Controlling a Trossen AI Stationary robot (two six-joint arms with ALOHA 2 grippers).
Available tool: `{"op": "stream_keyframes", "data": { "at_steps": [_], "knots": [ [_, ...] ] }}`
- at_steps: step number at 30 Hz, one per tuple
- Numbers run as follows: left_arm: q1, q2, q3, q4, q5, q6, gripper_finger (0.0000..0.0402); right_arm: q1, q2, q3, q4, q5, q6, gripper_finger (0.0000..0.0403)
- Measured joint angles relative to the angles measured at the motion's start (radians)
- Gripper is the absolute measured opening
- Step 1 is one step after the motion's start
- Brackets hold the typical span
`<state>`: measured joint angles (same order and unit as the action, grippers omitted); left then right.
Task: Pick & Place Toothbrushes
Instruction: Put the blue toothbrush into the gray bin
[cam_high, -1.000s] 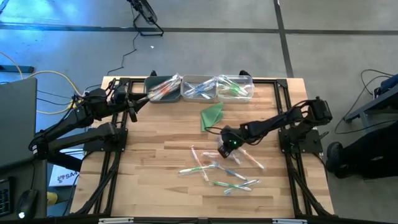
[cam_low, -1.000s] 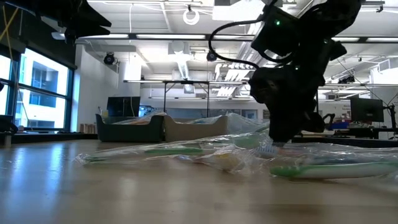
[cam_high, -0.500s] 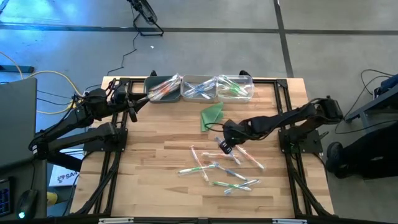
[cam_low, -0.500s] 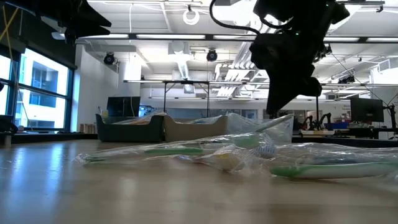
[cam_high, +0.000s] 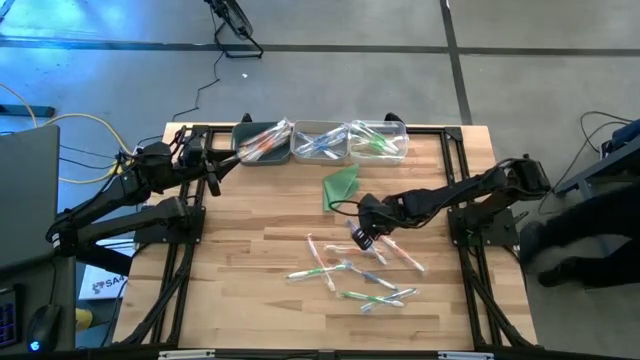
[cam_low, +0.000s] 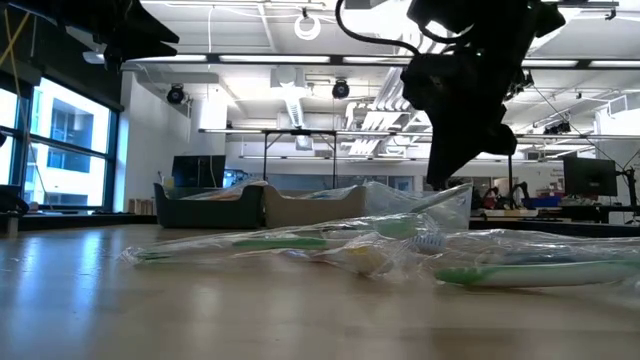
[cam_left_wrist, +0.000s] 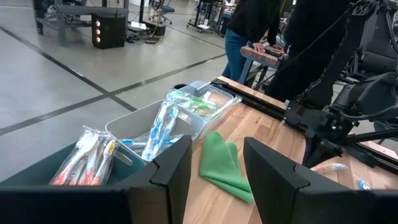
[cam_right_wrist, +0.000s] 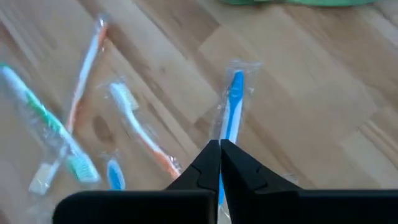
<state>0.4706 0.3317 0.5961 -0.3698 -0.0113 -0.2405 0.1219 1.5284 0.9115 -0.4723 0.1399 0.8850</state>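
Note:
Several wrapped toothbrushes (cam_high: 355, 275) lie scattered on the wooden table (cam_high: 250, 250) at its middle right; they also show in the low view (cam_low: 300, 242). Just above their far edge, my right gripper (cam_high: 362, 238) is shut and empty above a blue toothbrush (cam_right_wrist: 234, 106) in a clear wrapper. My left gripper (cam_left_wrist: 217, 168) stands open and raised at the far left (cam_high: 228, 160), facing three bins that hold more toothbrushes. My right gripper holds nothing between its two shut fingers, and the fingers hide part of the blue toothbrush. They slant down from the table's right. The wrapper (cam_low: 455, 195) is below the fingers; whether its low end rests on the table I cannot tell.
Along the far edge stand a dark bin (cam_high: 262, 143) and two clear bins (cam_high: 320, 140) (cam_high: 378, 138). A folded green cloth (cam_high: 341, 185) lies between the bins and my right gripper. A person stands beyond the table (cam_left_wrist: 252, 25).
My right gripper has risen from the table top above the toothbrush pile and tipped a little, staying shut. Whether the wrapped blue toothbrush has stayed on the table I cannot tell. In the last half second it has hardly moved.

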Motion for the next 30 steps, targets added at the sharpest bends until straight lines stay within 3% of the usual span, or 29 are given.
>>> {"op": "stream_keyframes", "data": {
  "at_steps": [4, 12, 30],
  "knots": [
    [0.0, 0.0, 0.0, 0.0, 0.0, 0.0, 0.0143, 0.0, 0.0, 0.0, -0.002, -0.029, -0.039, 0.0033],
    [0.0, 0.0, 0.0, 0.0, 0.0, 0.0, 0.0143, 0.003, 0.066, 0.0, 0.01, -0.042, -0.017, 0.0134],
    [0.0, 0.0, 0.0, 0.0, 0.0, 0.0, 0.0143, 0.003, 0.238, 0.003, 0.047, -0.017, -0.018, 0.0141]
  ]
}}
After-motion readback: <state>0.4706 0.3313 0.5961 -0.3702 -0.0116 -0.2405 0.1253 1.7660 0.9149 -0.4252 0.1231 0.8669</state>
